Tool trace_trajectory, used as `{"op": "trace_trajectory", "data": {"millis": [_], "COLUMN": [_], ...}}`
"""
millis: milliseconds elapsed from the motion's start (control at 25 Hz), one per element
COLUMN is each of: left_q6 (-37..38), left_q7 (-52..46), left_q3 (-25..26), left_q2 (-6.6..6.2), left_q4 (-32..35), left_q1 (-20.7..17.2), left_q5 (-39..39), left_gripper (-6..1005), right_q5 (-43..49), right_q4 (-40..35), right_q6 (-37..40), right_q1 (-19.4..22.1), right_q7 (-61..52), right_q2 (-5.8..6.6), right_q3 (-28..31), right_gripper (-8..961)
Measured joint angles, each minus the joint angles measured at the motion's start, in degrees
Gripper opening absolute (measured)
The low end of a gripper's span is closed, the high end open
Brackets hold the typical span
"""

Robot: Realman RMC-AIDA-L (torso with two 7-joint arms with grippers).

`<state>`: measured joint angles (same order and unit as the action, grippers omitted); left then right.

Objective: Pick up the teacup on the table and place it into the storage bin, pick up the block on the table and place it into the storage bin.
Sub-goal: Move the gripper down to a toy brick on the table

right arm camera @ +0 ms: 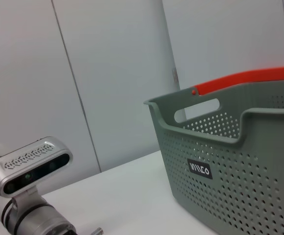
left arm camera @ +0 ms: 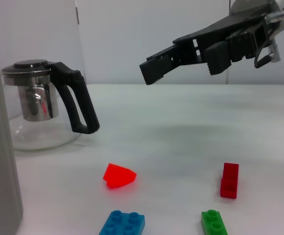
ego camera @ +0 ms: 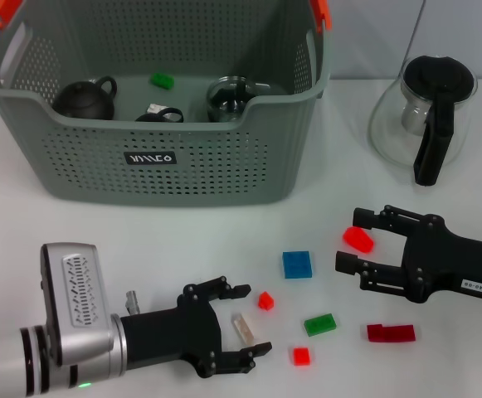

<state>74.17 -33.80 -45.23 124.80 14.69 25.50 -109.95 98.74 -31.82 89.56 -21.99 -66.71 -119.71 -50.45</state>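
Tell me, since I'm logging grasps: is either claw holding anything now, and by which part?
Nothing is held. The left claw is open over the beige block; the right claw is open beside the red block.

1. Storage bin (ego camera: 153,170): grey perforated plastic, matt; handle tips (ego camera: 319,14) glossy orange plastic.
2. Glass teapot (ego camera: 427,116) at 2 o'clock: clear glossy glass, black plastic handle, polished metal strainer.
3. Blocks, e.g. blue block (ego camera: 297,264): smooth glossy plastic.
4. Table (ego camera: 75,220): white, matt, smooth.
5. Left arm housing (ego camera: 75,303): brushed silver metal.
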Motion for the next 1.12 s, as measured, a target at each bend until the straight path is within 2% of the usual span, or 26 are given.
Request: {"op": "trace_trajectory", "data": {"millis": [480,680,1120], "left_q6": [-0.6,-1.4,-2.1], "left_q7": [0.5,0.5,0.6], "left_q3": [-0.4,-0.4,-0.2], "left_q2": [0.0,0.0,0.0], "left_q4": [-0.6,-0.7,-1.3], "left_q1": [0.1,0.0,0.1], "left_q5": [-0.1,-0.1,-0.2], "left_gripper": [731,619,580], "right_q5": [0.0,0.0,0.0], "right_q4": [0.0,0.0,0.0], "right_q6": [0.0,0.0,0.0], "right_q1": [0.4,0.5,0.5], "right_q7": [0.0,0.0,0.0], "right_q2": [0.09,-0.01,0.0], "right_q3": [0.0,0.0,0.0], "right_gripper": [819,819,820]}}
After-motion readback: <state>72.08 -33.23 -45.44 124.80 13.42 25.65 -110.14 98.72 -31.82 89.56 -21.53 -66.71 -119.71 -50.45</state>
